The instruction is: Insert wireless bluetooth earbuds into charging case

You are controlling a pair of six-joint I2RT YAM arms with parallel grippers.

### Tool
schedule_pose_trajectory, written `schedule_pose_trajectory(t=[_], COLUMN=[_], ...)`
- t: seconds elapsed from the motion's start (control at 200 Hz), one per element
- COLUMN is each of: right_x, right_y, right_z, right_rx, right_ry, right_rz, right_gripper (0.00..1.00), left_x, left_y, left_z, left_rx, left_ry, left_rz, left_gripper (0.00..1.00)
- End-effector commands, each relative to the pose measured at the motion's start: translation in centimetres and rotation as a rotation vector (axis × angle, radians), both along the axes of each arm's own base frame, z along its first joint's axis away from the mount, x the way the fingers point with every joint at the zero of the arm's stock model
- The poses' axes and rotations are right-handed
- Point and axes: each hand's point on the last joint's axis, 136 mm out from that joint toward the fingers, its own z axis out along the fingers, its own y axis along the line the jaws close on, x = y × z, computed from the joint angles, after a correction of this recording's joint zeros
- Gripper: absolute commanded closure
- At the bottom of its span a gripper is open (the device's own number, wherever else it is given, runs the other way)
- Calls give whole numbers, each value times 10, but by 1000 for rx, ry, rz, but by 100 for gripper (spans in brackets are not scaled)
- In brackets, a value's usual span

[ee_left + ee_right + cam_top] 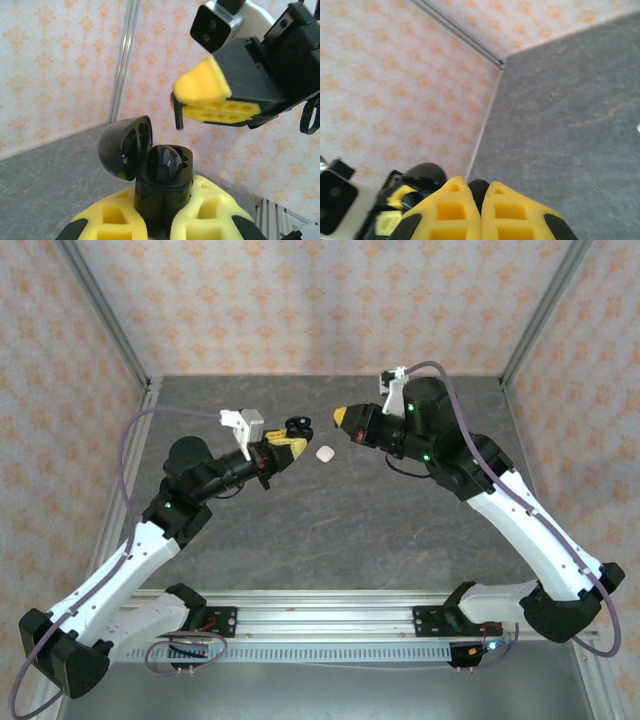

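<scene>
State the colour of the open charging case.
Black charging case; it shows best in the left wrist view.

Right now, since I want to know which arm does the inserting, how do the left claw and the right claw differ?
The left claw grips the black charging case, lid open; the right claw pinches a small black earbud. The left claw seats the case between its pads; the right claw holds the earbud at its very tips, dangling. Both are yellow-padded and shut on their load.
</scene>
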Motion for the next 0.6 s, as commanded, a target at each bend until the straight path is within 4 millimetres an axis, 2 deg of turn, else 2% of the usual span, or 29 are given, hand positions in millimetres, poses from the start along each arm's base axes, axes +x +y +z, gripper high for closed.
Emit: schedule_pose_trajectory(t=[0.0, 0.095, 0.39, 0.595], right_x=[-6, -9, -18, -20], right_y=[-2, 6, 34, 43], right_z=[57, 65, 65, 51], right_rx=[130, 175, 231, 217], right_ry=[-135, -154, -142, -114], right_rz=[-15, 3, 58, 64], right_gripper=[97, 97, 97, 97], left_x=[-3, -2, 3, 4], left_y=[1, 1, 1, 2], left_z=[31, 32, 32, 34], left_rx=[-53, -53, -46, -40], left_ry=[-69, -70, -66, -72], left_rz=[7, 12, 26, 36], left_gripper=[100, 100, 100, 100])
